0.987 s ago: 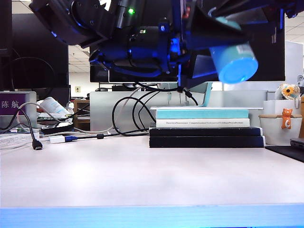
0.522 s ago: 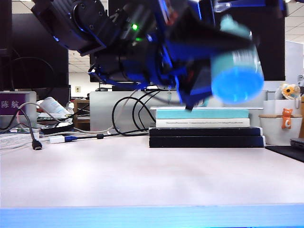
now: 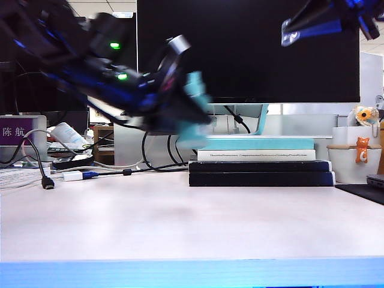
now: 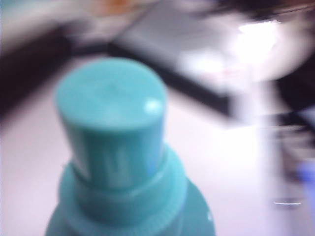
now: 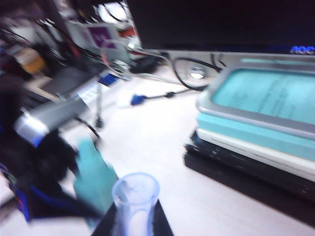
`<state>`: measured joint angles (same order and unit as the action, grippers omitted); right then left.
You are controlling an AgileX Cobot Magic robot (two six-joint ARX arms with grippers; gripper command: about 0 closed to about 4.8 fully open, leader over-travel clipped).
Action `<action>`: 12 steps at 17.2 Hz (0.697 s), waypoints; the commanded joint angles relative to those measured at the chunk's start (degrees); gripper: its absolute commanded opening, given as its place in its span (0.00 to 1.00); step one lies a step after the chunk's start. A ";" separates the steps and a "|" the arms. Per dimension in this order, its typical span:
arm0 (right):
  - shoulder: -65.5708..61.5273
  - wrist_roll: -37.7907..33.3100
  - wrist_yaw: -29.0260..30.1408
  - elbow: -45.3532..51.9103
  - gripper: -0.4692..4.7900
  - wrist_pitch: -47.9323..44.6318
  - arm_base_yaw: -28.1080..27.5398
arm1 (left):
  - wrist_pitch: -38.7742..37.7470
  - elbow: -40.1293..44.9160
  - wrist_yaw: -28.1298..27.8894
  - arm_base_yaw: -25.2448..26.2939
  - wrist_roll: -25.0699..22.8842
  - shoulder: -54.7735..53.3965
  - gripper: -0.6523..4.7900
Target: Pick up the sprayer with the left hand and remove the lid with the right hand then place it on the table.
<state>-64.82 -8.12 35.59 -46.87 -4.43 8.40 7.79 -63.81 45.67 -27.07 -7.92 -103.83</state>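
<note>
Going left to right in the exterior view, the left tool (image 3: 180,117) is gripping the teal sprayer (image 3: 193,111) above the bench (image 3: 180,222); the right tool (image 3: 312,27) is hanging high. Its wrist view alone shows it pinching the clear lid (image 5: 135,196). The lid is off; setting it down is next, I judge.

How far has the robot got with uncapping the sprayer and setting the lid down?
Done: the left end effector holds the sprayer aloft, its nozzle bare. In hand: the right end effector grips the clear lid, raised at upper right. Left: placing it on the table.
</note>
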 commanded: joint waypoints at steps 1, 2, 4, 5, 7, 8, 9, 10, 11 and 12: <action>-1.36 1.97 -7.87 4.07 0.08 -1.53 1.92 | -1.42 2.10 -5.81 0.24 -11.43 2.95 0.25; -2.93 1.86 -8.09 5.86 0.08 -3.50 2.75 | 0.59 3.63 -6.05 0.22 -12.92 3.48 0.20; -6.73 1.73 -9.68 7.93 0.08 -5.53 3.93 | 9.88 8.66 -6.05 0.04 -12.26 3.54 0.15; -9.20 1.70 -10.25 8.59 0.08 -6.86 4.59 | 15.43 11.78 -7.37 0.07 -11.41 3.48 0.15; -14.97 1.70 -10.45 9.27 0.08 -10.34 5.33 | 31.23 21.09 -12.96 0.17 -10.01 3.48 0.15; -16.96 1.73 -10.58 9.25 0.08 -11.47 5.62 | 36.28 23.80 -14.47 0.24 -9.11 3.45 0.15; -18.67 1.70 -11.28 9.25 0.08 -12.57 5.90 | 39.32 25.64 -15.04 0.24 -8.57 3.45 0.15; -20.46 1.73 -11.50 9.25 0.08 -13.68 5.99 | 41.62 27.02 -15.32 0.24 -7.78 3.34 0.15; -21.97 1.73 -11.50 9.25 0.08 -14.58 5.99 | 42.49 27.65 -16.24 0.24 -6.93 3.13 0.15; -23.65 1.75 -11.50 9.25 0.08 -15.41 5.99 | 42.49 27.96 -17.86 0.24 -6.60 2.75 0.15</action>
<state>-87.61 -6.48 24.21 -37.47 -17.98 14.39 48.07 -35.88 29.67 -26.85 -15.40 -100.84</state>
